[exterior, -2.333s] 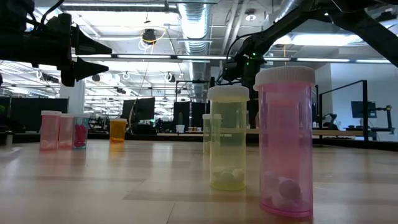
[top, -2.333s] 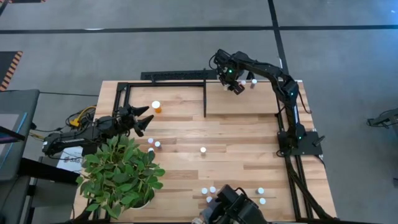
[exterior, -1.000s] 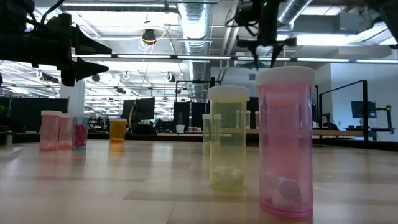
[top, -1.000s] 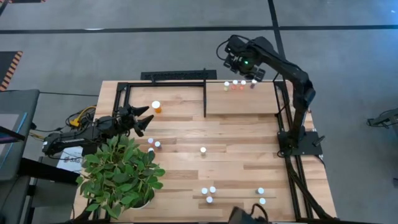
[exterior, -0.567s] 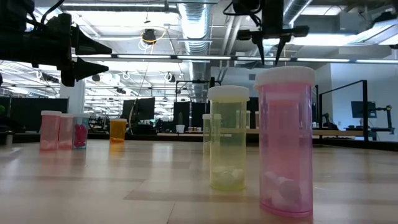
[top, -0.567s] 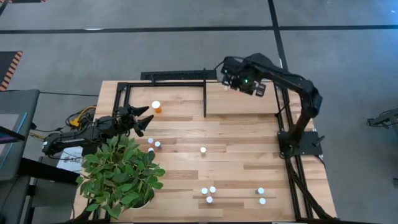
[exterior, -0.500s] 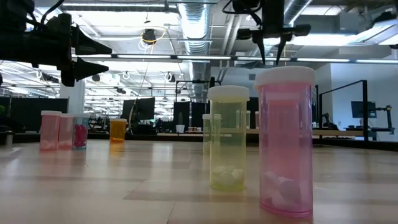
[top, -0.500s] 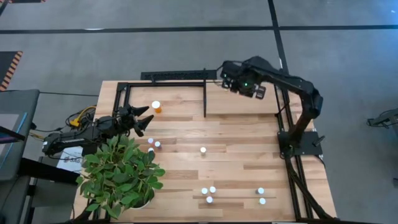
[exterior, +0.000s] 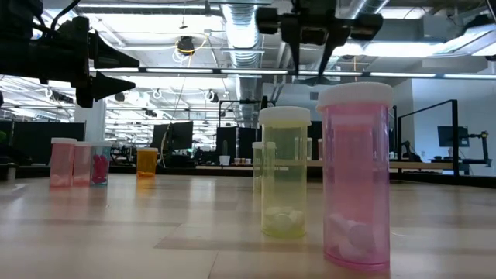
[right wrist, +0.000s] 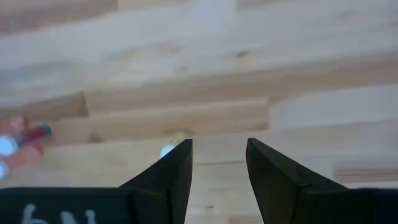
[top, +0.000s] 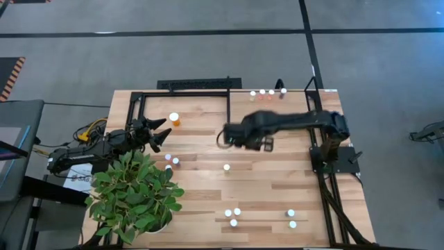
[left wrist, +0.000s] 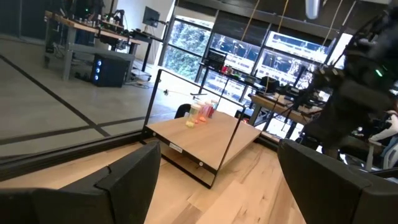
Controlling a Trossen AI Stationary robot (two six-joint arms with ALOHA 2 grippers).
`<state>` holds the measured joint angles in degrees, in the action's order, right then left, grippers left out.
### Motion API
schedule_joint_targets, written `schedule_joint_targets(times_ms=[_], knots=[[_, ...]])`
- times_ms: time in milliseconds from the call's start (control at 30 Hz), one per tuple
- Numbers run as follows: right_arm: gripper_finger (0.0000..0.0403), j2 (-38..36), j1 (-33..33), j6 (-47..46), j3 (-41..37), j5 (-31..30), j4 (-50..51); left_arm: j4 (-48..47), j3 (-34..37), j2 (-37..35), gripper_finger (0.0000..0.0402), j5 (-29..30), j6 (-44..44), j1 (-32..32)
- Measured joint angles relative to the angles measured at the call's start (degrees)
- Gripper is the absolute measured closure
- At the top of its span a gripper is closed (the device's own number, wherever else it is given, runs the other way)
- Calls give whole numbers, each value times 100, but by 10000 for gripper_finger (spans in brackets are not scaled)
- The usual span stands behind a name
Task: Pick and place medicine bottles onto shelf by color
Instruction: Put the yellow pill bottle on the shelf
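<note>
My right gripper (top: 223, 137) hangs open over the middle of the table, fingers pointing down, nothing between them (right wrist: 217, 162). Just beyond its fingertips a white-capped vial (top: 226, 167) stands alone on the planks, half hidden by one finger (right wrist: 166, 150). Several small bottles (top: 267, 92) stand in a row at the far edge of the shelf (top: 284, 110). An orange bottle (top: 174, 119) stands at the far left. More vials (top: 233, 215) stand near the front edge. My left gripper (top: 161, 135) waits open and level at the table's left.
A leafy potted plant (top: 135, 194) fills the near left corner. Two pink vials (top: 171, 160) stand beside it. Black frame bars (top: 229, 111) edge the shelf and the far left area. In the low view a pink vial (exterior: 356, 178) and a yellowish one (exterior: 284, 174) stand close.
My right gripper has swung from above the shelf's far edge toward the table's near and left side, out over the middle of the planks, rising a little and rolling about its wrist. The bottles on the shelf have stayed where they were.
</note>
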<state>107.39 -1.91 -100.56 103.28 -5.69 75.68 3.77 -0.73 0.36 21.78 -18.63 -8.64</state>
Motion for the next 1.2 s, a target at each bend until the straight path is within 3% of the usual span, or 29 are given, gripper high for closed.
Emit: schedule_joint_targets(times_ms=[100, 367, 500, 933, 1200], knots=[[228, 280, -268, -144, 0, 37, -379, -2, -2, 2, 90, 0, 0, -2], [228, 836, -377, -87, 2, 878, -1220, -2, 0, 0, 90, 0, 0, -2], [222, 1008, -379, 367, 8, 1026, -1514, -2, -2, 1, 90, 0, 0, -2], [99, 1395, -340, 664, 0, 1169, -1666, 0, -2, 2, 90, 2, 0, -2], [66, 1384, -328, 742, 4, 737, -1703, 0, -1, 2, 90, 1, 0, -2]])
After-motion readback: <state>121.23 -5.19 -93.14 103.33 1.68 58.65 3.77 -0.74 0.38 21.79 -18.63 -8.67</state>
